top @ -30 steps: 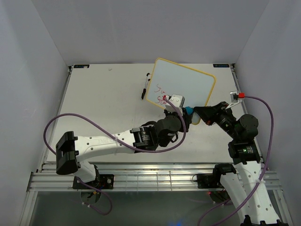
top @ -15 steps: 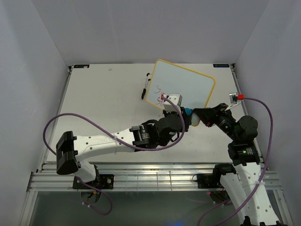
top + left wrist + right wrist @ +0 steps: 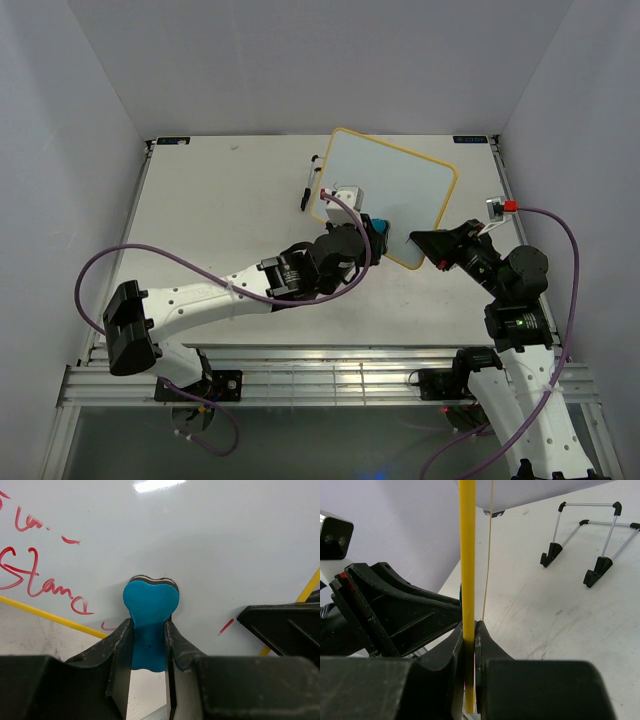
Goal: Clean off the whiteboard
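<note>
You are holding one whiteboard [image 3: 400,185] by its yellow frame, which is sitting pinched edge-on between your right jaws, closed tight on it. Your left jaws are gripping one blue eraser [image 3: 150,600] by its stem, nearly closed around it, and its head is pressing on the board face just ahead of them. Two lines of red handwriting [image 3: 35,575] are showing left of those jaws. One wire stand [image 3: 585,535] is standing beyond your right jaws.

Red handwriting [image 3: 30,575] on the whiteboard [image 3: 210,540] runs off at 9 o'clock (partly readable, folks), and overhead the left arm [image 3: 300,275] covers it.
</note>
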`<state>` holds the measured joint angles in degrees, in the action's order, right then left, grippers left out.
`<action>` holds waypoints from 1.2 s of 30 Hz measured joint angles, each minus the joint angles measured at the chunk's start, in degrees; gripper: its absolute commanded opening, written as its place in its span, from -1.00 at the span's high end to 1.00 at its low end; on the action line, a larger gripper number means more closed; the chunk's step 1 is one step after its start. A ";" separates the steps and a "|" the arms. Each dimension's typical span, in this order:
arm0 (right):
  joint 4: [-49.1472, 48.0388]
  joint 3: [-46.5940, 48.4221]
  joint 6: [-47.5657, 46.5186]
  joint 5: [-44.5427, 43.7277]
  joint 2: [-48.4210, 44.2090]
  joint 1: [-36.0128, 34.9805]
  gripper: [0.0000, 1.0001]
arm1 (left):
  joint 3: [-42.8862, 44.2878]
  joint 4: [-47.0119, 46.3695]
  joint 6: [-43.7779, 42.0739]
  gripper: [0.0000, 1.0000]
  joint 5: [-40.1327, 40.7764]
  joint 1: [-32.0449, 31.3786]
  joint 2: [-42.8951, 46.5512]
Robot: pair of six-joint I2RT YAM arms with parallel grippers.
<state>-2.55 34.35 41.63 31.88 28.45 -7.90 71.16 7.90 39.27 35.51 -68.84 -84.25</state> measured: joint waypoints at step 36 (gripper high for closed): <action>8.68 0.02 -4.55 -2.97 0.52 0.17 0.85 | 19.41 20.68 -4.66 1.00 -13.09 -1.51 -12.07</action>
<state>6.13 34.37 37.08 28.91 28.97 -7.73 90.56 28.58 34.61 22.41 -70.35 -96.31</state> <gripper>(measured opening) 0.111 0.362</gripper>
